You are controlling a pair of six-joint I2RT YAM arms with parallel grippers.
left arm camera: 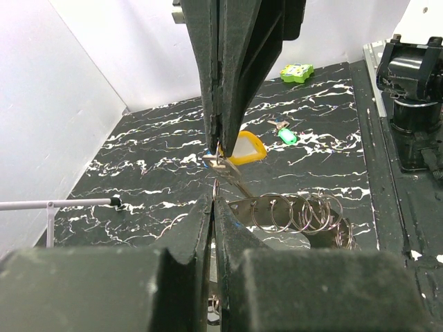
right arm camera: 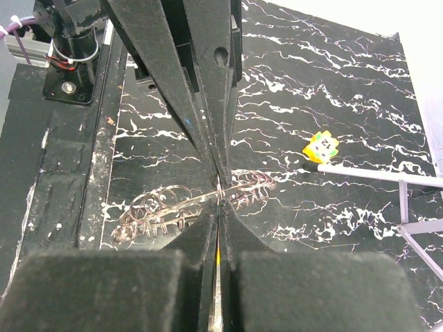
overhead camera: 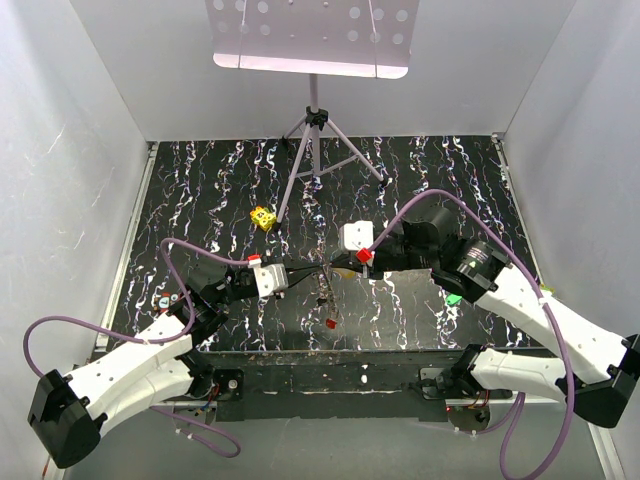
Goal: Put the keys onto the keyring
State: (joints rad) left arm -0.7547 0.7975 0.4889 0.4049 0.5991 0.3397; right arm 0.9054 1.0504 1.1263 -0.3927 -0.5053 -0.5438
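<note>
Keyring (overhead camera: 322,281), overhead view: hangs above the middle of the marbled black bench (overhead camera: 420,170), strung between the two tool tips. Left tool (overhead camera: 311,272) and right tool (overhead camera: 334,267) meet nose to nose, both closed. Red-headed key (overhead camera: 331,324) just below them; cannot tell whether it dangles or lies flat. Green-headed key (overhead camera: 453,298) on the bench under the right arm. Yellow dotted cube (overhead camera: 263,217) further back, near a tripod leg

Left wrist view: left tool (left arm camera: 216,155) fingers pressed together, pinching a thin wire end of the keyring. A run of overlapping wire loops of the keyring (left arm camera: 299,211) trails off to the right. Green-headed key (left arm camera: 286,137) lies flat beyond, well apart

Right wrist view: right tool (right arm camera: 220,188) closed, tips nipping a wire loop of the keyring (right arm camera: 181,211); loops spread to either side of the tips. Cube (right arm camera: 320,146) off to the right, touching the tripod leg's foot
</note>
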